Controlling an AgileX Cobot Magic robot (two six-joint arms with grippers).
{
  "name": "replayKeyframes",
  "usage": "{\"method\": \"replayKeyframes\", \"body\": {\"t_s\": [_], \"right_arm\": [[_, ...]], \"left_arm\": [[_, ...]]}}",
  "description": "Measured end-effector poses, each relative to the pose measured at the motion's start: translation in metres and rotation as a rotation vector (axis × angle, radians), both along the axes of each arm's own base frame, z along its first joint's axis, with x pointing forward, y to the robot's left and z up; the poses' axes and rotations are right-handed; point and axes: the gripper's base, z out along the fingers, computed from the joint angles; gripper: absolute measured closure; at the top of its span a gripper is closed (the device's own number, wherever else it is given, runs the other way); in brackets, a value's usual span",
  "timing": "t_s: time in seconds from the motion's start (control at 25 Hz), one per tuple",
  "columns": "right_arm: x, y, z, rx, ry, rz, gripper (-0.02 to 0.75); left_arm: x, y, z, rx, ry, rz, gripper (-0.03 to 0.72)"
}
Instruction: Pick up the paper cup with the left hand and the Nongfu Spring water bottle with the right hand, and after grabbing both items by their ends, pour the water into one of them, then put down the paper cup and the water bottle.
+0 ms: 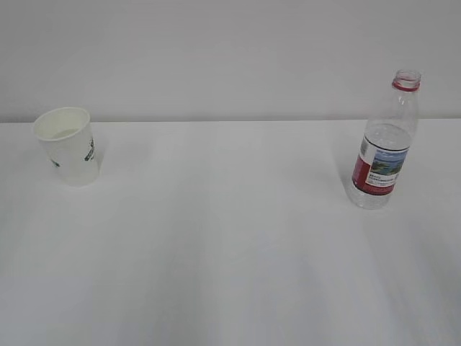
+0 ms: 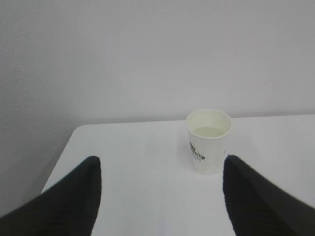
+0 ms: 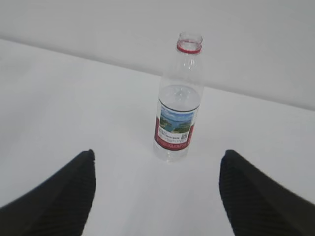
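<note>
Just one paper cup [image 1: 68, 145], one Nongfu Spring water bottle [image 1: 385, 142]

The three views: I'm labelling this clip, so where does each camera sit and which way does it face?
Exterior view: raised in front of the white table, slanting down toward the wall; no robot parts show.
Left wrist view: on the left arm, facing the paper cup between open fingers.
Right wrist view: on the right arm, facing the uncapped water bottle between open fingers.
Shared: the exterior view also shows the cup and bottle.
</note>
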Motion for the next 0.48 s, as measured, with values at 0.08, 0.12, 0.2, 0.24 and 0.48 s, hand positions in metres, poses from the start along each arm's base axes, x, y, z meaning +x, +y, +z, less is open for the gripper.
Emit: {"method": "replayKeyframes", "body": {"t_s": [0.08,0.12,0.2,0.24,0.48], "right_arm": [[-0.005,-0.001,0.004,-0.016,0.040,0.005,0.149],[-0.008,-0.001,0.006,-0.022,0.063,0.007,0.149],[-0.012,-0.002,0.011,-0.028,0.107,0.008,0.149],[-0.014,-0.002,0.015,-0.029,0.128,0.007,0.149],[-0.024,-0.006,0.026,-0.016,0.233,-0.027,0.150]], "left_arm": [[-0.003,-0.002,-0.002,0.011,0.037,-0.030,0.127],[-0.004,-0.004,-0.003,0.014,0.055,-0.051,0.127],[-0.007,-0.007,-0.007,0.009,0.093,-0.087,0.127],[-0.009,-0.009,-0.008,0.003,0.112,-0.100,0.127],[-0.018,-0.013,-0.020,-0.036,0.245,-0.138,0.129]]}}
